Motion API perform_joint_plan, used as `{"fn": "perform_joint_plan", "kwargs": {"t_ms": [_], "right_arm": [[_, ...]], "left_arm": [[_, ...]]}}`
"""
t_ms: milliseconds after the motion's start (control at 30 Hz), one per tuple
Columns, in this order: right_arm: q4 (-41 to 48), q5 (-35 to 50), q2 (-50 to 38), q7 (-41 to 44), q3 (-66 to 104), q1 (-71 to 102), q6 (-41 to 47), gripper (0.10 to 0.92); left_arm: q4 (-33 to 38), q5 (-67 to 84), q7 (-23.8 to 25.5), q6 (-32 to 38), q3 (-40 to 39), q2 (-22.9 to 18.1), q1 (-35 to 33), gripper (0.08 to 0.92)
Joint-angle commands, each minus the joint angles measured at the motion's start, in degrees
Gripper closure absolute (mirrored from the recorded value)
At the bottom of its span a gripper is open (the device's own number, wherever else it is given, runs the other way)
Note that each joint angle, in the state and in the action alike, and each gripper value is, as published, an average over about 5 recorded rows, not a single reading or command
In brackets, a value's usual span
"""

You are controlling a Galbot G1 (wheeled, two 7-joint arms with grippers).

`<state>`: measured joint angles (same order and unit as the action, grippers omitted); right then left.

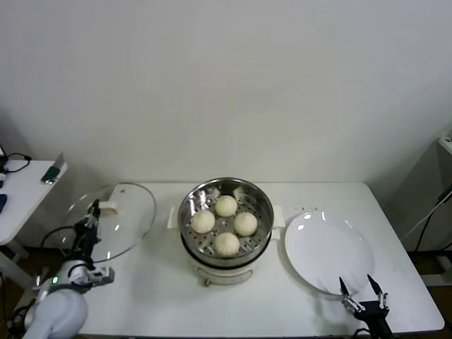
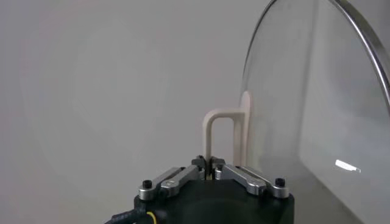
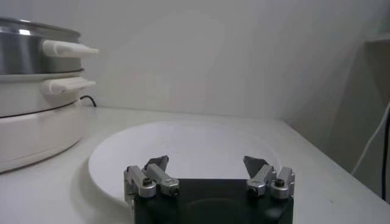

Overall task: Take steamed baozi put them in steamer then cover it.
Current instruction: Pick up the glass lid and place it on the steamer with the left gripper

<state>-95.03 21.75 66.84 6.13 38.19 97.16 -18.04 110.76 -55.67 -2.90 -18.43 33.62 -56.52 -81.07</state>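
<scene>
Several cream-white baozi (image 1: pixel 226 224) lie on the perforated tray inside the shiny steamer (image 1: pixel 263 227), at the middle of the table. To its left the round clear glass lid (image 1: pixel 131 219) is held up by the white handle (image 1: pixel 107 207) (image 2: pixel 220 131) at its centre. My left gripper (image 1: pixel 92 209) (image 2: pixel 209 163) is shut on that lid handle. In the left wrist view the lid's glass (image 2: pixel 317 103) and steel rim show beside the handle. My right gripper (image 1: pixel 361 287) (image 3: pixel 207 163) stands open near the front right corner, at the near rim of the plate, holding nothing.
A flat white plate (image 1: pixel 328 251) (image 3: pixel 183 152) lies right of the steamer, whose side handles (image 3: pixel 64 49) show in the right wrist view. A second white table (image 1: pixel 21 194) with small items stands at the far left. A wall runs behind the table.
</scene>
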Motion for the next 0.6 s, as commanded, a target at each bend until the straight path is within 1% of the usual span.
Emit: {"fn": "perform_joint_plan", "kwargs": {"t_ms": [33, 133, 300, 500, 600], "right_arm": [[0.05, -0.32, -0.13, 0.13, -0.25, -0.33, -0.55, 0.203], [0.16, -0.41, 0.01, 0.22, -0.53, -0.84, -0.62, 0.203], [0.3, -0.72, 0.13, 0.27, -1.17, -1.65, -0.63, 0.203], [0.57, -0.99, 0.19, 0.28, -1.67, -2.72, -0.73, 0.203], [0.74, -1.17, 0.4, 0.28, -1.81, -3.47, -0.68, 0.203]], "left_arm": [[14.92, 2.24, 11.15, -16.13, -8.75, 3.25, 6.01, 0.866], [16.23, -1.64, 12.54, -18.96, -15.05, 0.76, 9.43, 0.866], [15.37, -8.84, 16.83, -23.47, -25.59, -5.58, 15.7, 0.866], [13.11, -17.72, 21.44, -26.31, -33.64, -13.75, 21.39, 0.866], [11.62, -21.32, 22.42, -26.57, -36.09, -17.32, 23.29, 0.866]]}}
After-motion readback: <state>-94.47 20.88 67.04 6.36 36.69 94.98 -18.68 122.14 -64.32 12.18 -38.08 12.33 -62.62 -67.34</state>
